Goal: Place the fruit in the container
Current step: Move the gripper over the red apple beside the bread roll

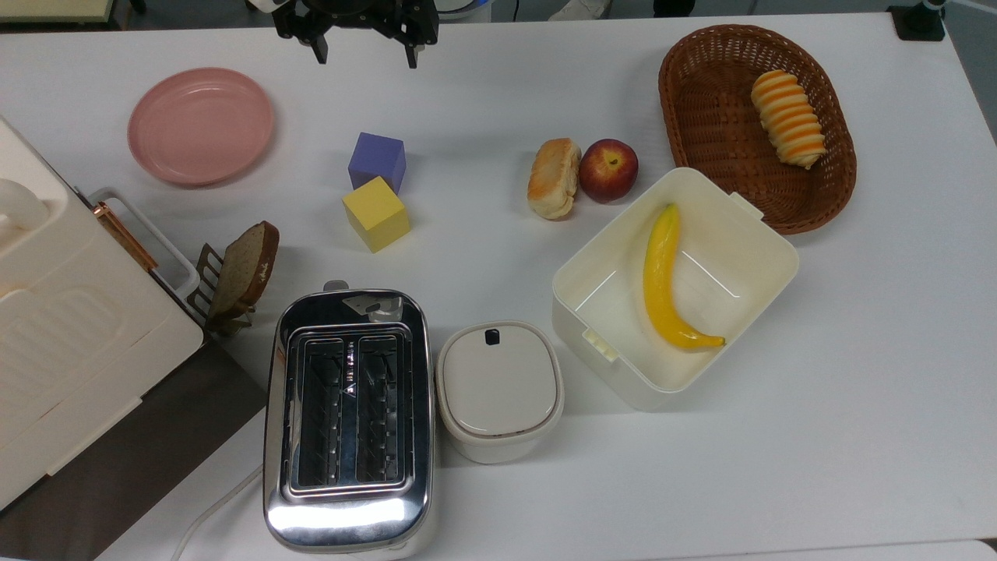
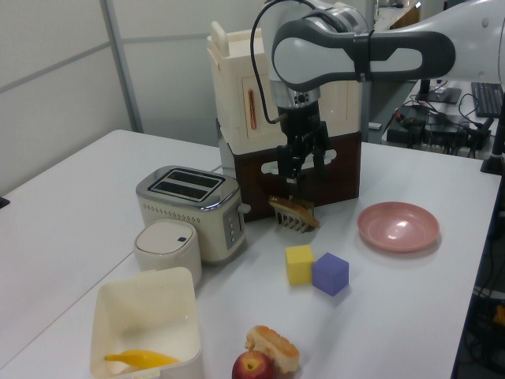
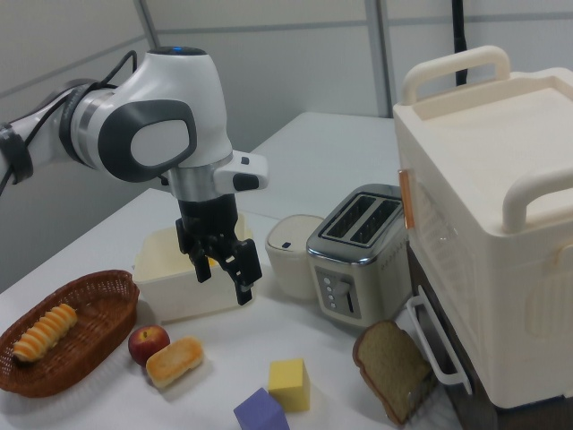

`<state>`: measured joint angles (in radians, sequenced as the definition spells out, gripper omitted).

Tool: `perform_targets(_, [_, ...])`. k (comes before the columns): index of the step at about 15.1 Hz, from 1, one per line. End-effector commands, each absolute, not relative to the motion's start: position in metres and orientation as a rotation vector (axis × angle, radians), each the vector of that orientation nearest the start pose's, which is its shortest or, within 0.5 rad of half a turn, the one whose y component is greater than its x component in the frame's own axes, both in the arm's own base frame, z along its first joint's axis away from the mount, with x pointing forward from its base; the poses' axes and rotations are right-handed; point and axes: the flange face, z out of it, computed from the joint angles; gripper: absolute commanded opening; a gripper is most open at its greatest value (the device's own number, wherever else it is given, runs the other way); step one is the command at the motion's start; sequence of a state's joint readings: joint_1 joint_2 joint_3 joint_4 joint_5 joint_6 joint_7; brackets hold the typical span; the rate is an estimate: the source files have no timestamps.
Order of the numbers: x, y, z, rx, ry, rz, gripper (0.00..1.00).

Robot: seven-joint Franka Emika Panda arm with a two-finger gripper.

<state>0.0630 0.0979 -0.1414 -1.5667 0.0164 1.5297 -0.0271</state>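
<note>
1. Gripper [image 1: 364, 53] sits at twelve o'clock in the top view, raised off the table, fingers spread and holding nothing
2. I read the fruit [image 1: 608, 170] at about four o'clock from it, well apart, touching or nearly touching the bread roll [image 1: 554, 178]
3. The container [image 1: 759, 257] lies just beyond, at five o'clock from the fruit, with a banana [image 1: 662, 280] already inside
4. My worry: a finger coming down on the roll's side could clip or drag the roll
5. Round and smooth, the fruit may roll away if I pinch it off-centre
</note>
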Motion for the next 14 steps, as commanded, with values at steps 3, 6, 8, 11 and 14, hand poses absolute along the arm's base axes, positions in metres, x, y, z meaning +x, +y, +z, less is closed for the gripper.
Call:
perform_targets(3, [0.569,-0.031,0.57,-3.145,0.058,0.234,1.0])
perform_targets(6, [0.572,-0.028,0.567,-3.146,0.049,0.232,1.0])
perform_targets(8, [0.573,-0.017,0.564,-3.145,0.02,0.244,1.0])
perform_targets(11, [0.572,0.032,0.561,-3.14,-0.09,0.257,1.0])
perform_targets(14, [0.571,0.086,0.545,-3.135,-0.227,0.292,1.0])
